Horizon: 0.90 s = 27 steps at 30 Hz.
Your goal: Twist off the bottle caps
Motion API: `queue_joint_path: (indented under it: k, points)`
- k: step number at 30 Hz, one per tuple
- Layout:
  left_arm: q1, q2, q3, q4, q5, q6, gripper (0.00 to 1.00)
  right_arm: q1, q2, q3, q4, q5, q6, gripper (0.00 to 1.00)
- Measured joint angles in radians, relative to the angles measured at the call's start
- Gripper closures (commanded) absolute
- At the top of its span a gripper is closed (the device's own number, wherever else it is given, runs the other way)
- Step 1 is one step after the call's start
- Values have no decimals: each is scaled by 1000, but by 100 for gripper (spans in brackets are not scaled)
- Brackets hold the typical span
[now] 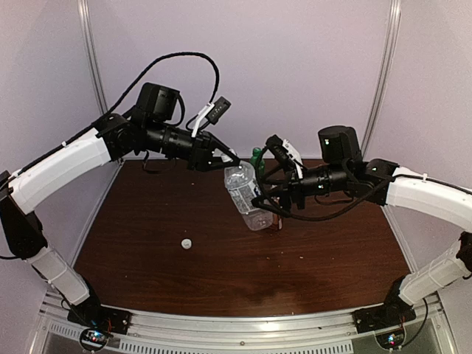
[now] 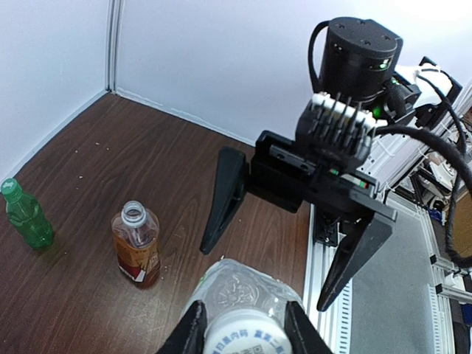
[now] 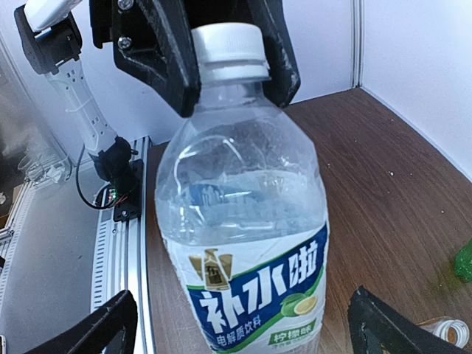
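The clear water bottle [image 1: 247, 195] leans with its top toward the left arm. My left gripper [image 1: 231, 169] is shut on its white cap [image 3: 230, 44], one finger [image 2: 188, 332] on each side of the cap [image 2: 247, 335]. Around the bottle's labelled lower body [image 3: 247, 295] my right gripper [image 1: 269, 210] stands open, its fingers [image 3: 99, 332] apart from the plastic. An amber bottle [image 2: 136, 247] stands uncapped just behind. The small green bottle [image 2: 26, 217] keeps its green cap [image 2: 9, 186]. A loose white cap [image 1: 187, 243] lies on the table.
The brown table [image 1: 147, 221] is walled at the back and sides by pale panels. An aluminium rail [image 1: 243, 324] with both arm bases runs along the near edge. The green bottle [image 1: 257, 156] stands close behind the two grippers.
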State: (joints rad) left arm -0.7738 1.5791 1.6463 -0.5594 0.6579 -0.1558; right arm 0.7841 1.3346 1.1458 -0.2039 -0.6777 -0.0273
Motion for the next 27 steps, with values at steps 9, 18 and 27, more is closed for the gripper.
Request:
queue_joint_path:
  k: [9, 18, 27]
  points:
    - [-20, -76, -105, 109, 41, -50, 97, 42, 33, 2, 4, 0, -34, 5]
    - [-37, -95, -167, 160, 53, -84, 98, 58, 59, 2, 28, -3, -53, 11]
    - [-39, -121, -192, 189, 53, -98, 99, 73, 74, 9, 48, -11, -53, 9]
